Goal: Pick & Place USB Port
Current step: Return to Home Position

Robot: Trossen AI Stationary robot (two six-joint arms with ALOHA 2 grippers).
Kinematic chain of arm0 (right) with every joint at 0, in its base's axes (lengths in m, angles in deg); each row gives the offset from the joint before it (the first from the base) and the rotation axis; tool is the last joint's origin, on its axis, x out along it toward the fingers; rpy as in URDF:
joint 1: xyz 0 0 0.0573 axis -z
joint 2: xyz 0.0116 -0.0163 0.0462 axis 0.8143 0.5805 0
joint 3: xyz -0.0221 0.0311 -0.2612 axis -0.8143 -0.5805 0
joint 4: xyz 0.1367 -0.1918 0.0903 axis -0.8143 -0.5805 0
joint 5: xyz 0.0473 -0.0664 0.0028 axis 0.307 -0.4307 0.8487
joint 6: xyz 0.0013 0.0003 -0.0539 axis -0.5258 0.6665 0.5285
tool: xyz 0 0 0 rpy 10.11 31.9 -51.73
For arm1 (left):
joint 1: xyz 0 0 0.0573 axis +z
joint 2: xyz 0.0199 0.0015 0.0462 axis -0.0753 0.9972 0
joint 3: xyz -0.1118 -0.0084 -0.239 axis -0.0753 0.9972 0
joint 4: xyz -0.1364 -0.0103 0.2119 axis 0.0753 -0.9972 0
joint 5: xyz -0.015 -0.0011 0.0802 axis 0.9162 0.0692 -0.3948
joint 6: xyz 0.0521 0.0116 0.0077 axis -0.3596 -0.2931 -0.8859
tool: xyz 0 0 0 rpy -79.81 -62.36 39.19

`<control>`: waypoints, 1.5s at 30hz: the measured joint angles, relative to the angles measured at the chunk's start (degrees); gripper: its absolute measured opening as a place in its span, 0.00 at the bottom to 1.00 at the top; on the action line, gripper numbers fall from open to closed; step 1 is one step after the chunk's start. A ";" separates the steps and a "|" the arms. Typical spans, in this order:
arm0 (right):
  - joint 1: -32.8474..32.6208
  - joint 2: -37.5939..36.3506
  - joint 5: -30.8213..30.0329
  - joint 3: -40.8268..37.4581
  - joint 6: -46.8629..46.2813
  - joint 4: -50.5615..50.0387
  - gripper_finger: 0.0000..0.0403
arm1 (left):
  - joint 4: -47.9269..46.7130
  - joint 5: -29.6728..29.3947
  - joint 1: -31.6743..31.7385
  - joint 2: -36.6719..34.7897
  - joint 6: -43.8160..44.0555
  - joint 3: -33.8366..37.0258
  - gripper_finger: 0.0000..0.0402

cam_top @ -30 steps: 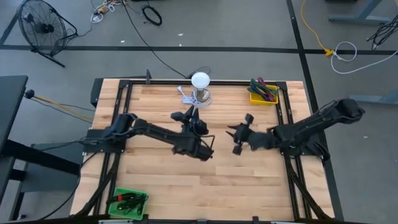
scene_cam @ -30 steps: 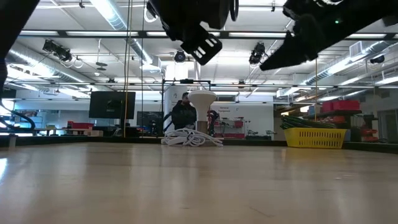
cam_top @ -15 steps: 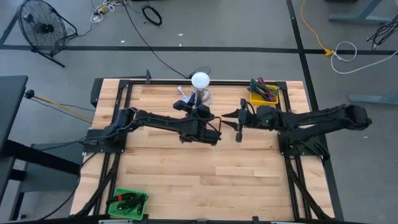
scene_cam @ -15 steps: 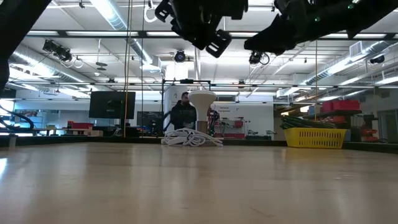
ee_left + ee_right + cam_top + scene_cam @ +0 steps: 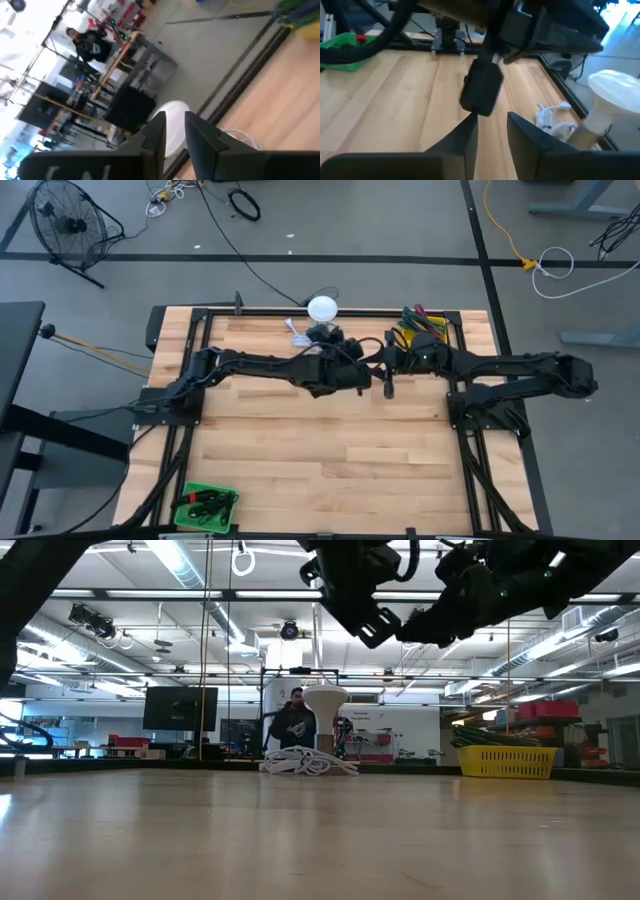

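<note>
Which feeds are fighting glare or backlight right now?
Low view: ceiling lights behind turn the left arm and right arm into black silhouettes. Left wrist view: the bright room washes out around the person. Right wrist view: bright glare beyond the white lamp. High view: evenly lit, the green bin readable.

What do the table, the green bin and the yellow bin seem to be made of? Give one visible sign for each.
Table: wood, likely butcher block; pale strips joined side by side, visible grain, slight sheen.
Green bin: probably plastic; even, bright colour all over.
Yellow bin: probably moulded plastic; slotted walls in one uniform colour.
</note>
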 joint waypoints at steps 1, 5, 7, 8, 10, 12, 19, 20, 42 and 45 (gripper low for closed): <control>0.30 -0.26 0.16 0.00 -0.07 -0.75 0.26 | -0.58 -0.37 -0.01 -0.24 -0.45 0.06 0.18; 1.07 -1.65 -0.47 0.22 -0.17 -3.73 0.26 | -8.63 4.92 -0.39 -3.53 7.25 0.27 0.15; 1.50 -2.00 -0.43 0.20 0.37 -3.94 0.26 | -5.53 7.57 -0.26 -4.77 4.58 0.16 0.14; 1.94 -2.51 -0.16 0.20 0.48 -3.67 0.26 | -2.29 9.19 -0.08 -4.85 1.84 0.13 0.13; 2.91 -3.51 -0.18 0.22 0.35 -3.10 0.26 | 3.90 18.38 0.44 -4.96 -4.61 0.22 0.12; 3.79 -4.42 -0.31 0.22 0.22 -4.10 0.26 | 9.79 28.30 1.05 -5.03 -9.72 0.23 0.11; 5.46 -8.57 0.19 0.20 0.25 -9.69 0.26 | 11.23 35.88 4.28 -5.72 -10.29 0.22 0.10; 5.57 -9.10 0.61 0.20 0.27 -9.77 0.26 | 11.21 37.94 4.84 -5.92 -10.35 0.22 0.10; 10.54 -12.29 12.32 -0.66 0.47 -13.48 0.26 | 4.45 60.98 12.00 -18.15 -12.27 5.65 0.10; 11.57 -13.40 12.41 -2.40 0.38 -13.95 0.26 | 10.26 61.49 12.96 -25.64 -11.35 15.44 0.10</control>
